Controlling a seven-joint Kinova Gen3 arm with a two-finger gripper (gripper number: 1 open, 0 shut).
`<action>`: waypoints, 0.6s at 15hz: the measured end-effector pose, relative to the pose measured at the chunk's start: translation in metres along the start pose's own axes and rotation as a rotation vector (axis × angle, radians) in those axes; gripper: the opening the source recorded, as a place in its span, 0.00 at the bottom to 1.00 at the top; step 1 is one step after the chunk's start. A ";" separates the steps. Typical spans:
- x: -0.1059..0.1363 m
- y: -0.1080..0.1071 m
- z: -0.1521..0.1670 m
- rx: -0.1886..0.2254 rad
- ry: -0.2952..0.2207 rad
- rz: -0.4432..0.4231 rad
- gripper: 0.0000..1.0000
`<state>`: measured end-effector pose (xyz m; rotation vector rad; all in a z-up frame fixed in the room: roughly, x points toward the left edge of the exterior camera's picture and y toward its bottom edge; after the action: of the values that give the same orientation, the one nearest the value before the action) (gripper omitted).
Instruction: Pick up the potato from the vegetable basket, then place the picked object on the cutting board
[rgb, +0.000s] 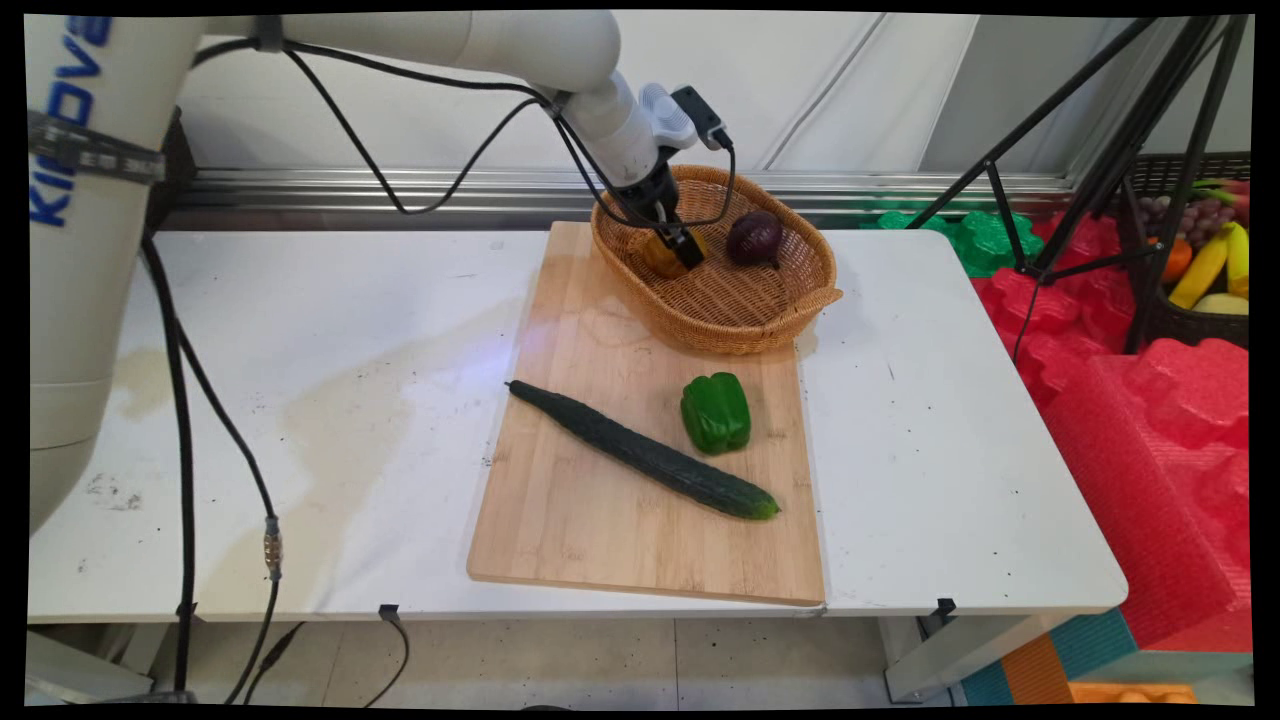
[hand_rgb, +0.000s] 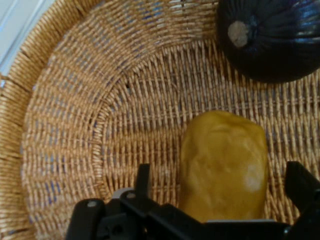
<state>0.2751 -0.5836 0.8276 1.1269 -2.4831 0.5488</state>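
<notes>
My black two-finger hand (hand_rgb: 220, 192) reaches into the oval woven wicker basket (rgb: 790, 320).
Its fingers stand wide astride a yellow-brown potato-like lump (hand_rgb: 222, 165); a dark purple onion (hand_rgb: 272, 35) lies nearby.

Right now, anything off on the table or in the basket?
Nothing spilled or damaged. The white table has brownish stains left of the bamboo cutting board. The oval wicker basket overhangs the board's far edge, holding a yellow potato-like vegetable between the black gripper's open fingers.
</notes>
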 end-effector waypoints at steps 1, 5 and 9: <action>0.001 0.000 0.003 -0.003 -0.003 -0.002 1.00; 0.002 0.002 0.013 -0.015 -0.009 -0.012 0.00; 0.002 0.003 0.012 -0.008 -0.001 -0.017 0.00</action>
<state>0.2695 -0.5887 0.8180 1.1448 -2.4721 0.5337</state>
